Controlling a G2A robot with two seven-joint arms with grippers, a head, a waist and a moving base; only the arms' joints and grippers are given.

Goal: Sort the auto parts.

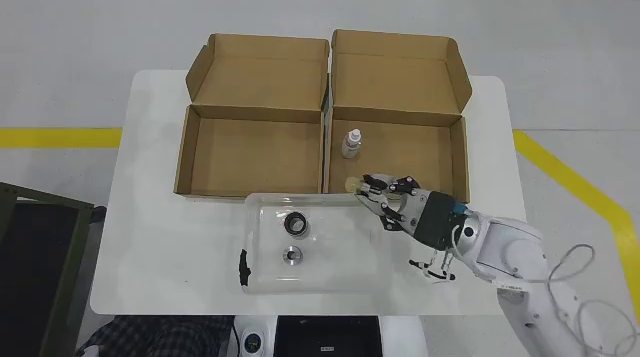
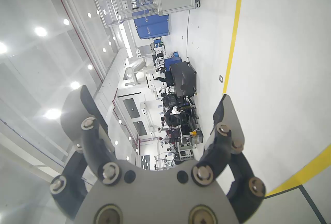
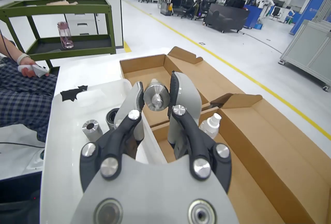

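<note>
My right gripper (image 1: 366, 189) (image 3: 156, 91) is shut on a silver metal cylinder part (image 3: 156, 98), held above the near wall between the clear tray (image 1: 262, 279) and the right cardboard box (image 1: 455, 157). A white bottle (image 1: 352, 143) (image 3: 210, 124) stands in the right box. The tray holds a black bearing ring (image 1: 297, 224) (image 3: 110, 117) and a silver cylinder with a hole (image 1: 291, 256) (image 3: 91, 128). The left cardboard box (image 1: 200, 162) has nothing in it. My left gripper (image 2: 155, 103) is open with nothing between its fingers, pointing out at the room.
Both boxes have their lids folded back at the far side of the white table (image 1: 150, 257). A black tab (image 1: 242, 267) sits on the tray's left rim. A green shelf cart (image 3: 59, 25) stands beyond the table, and a person's hand (image 3: 25, 66) with a controller rests beside it.
</note>
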